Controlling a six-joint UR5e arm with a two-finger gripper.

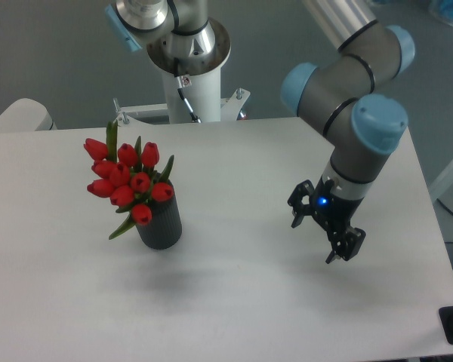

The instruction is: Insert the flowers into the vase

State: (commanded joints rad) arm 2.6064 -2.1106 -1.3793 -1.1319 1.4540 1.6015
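I saw the flowers (pixel 128 181) already standing in the vase (pixel 161 223), well left of my wide, empty pincer (pixel 322 231).

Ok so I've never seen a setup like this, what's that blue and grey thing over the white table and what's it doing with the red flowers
That is a robot arm: grey tubes with blue joint caps, seen from one fixed camera looking down at the table. At its tip is a black gripper, its jaws spread open and holding nothing. On the left stands a small dark ribbed vase with a bunch of red tulips in it. The gripper hangs over the right side of the table, well apart from the flowers.
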